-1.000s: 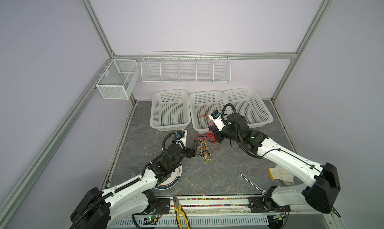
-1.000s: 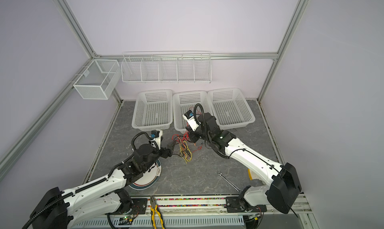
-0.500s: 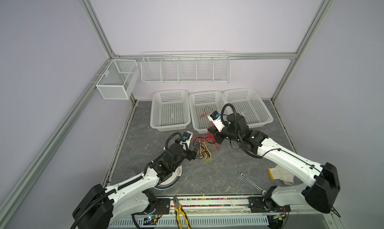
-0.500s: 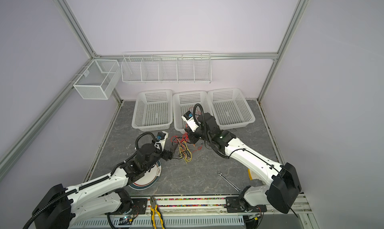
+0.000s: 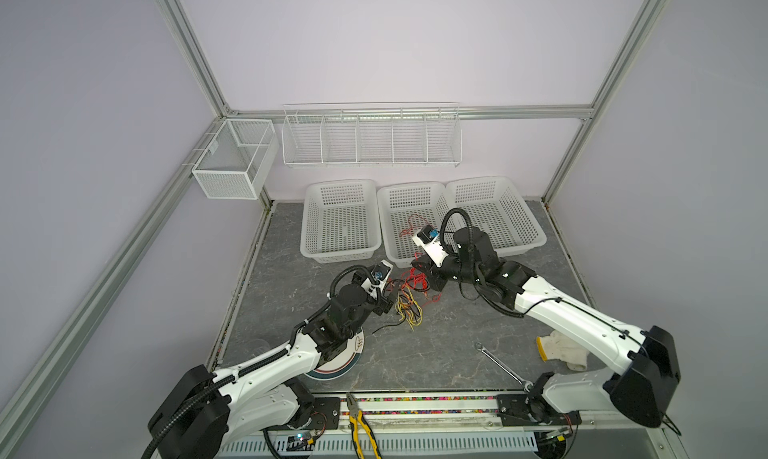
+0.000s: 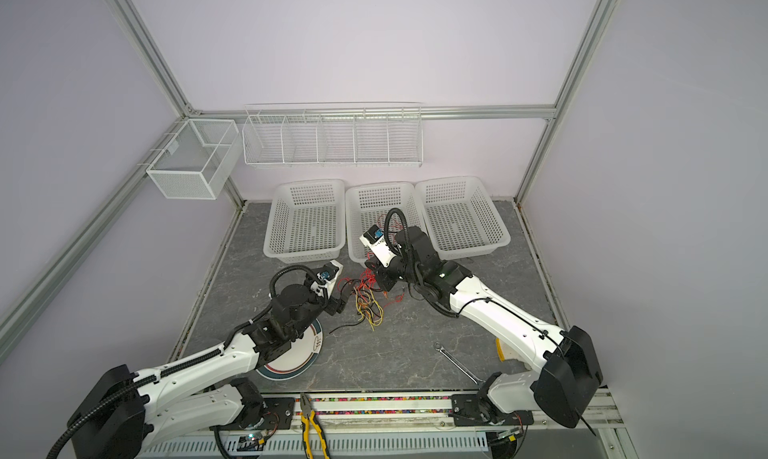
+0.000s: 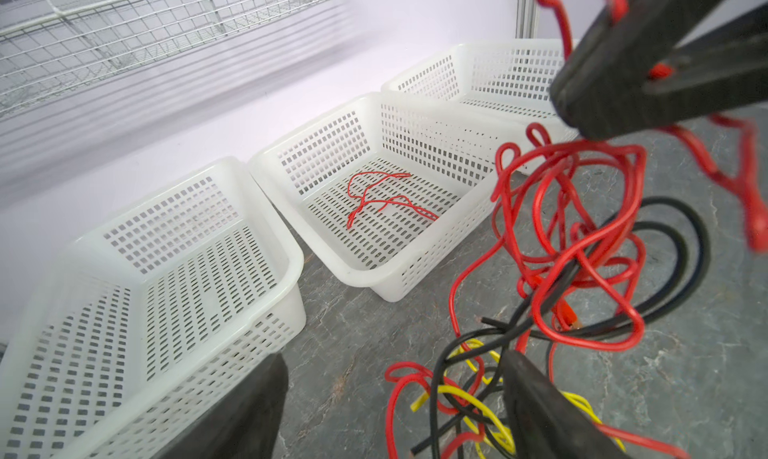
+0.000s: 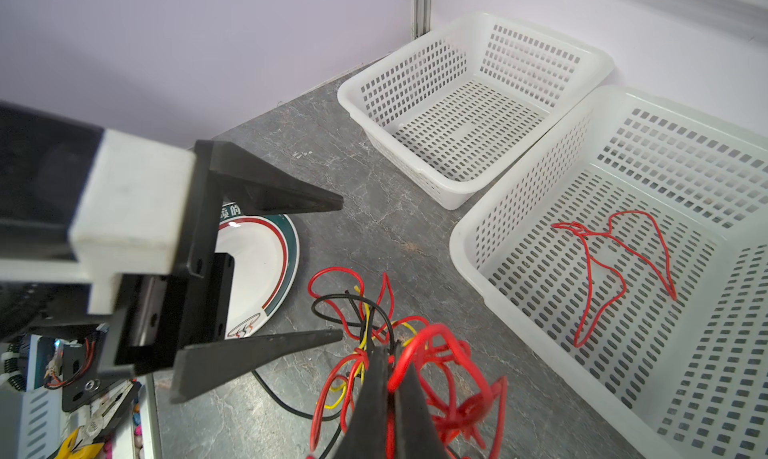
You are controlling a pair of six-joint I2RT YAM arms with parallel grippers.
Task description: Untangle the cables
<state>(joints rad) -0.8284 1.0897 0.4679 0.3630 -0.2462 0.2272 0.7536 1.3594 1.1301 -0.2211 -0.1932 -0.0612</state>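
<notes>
grey marbled table (image 5: pixel 436 353) — lilac walls (image 5: pixel 374 41) | left fingers (image 8: pixel 282 197) wide | right fingers (image 8: pixel 368 407) pinch red cables (image 8: pixel 471 407)

The cables (image 5: pixel 409 299) were a thin red, yellow and black tangle on the grey table (image 5: pixel 436 353), with red loops lifted where my right gripper (image 8: pixel 390 353) pinched them. One separate red cable (image 7: pixel 363 201) lay flat inside the middle basket (image 7: pixel 432 253).

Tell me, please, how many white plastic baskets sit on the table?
3, in a row at the back: left basket, empty; middle basket, holding a red cable; right basket, empty. None looks hidden.
</notes>
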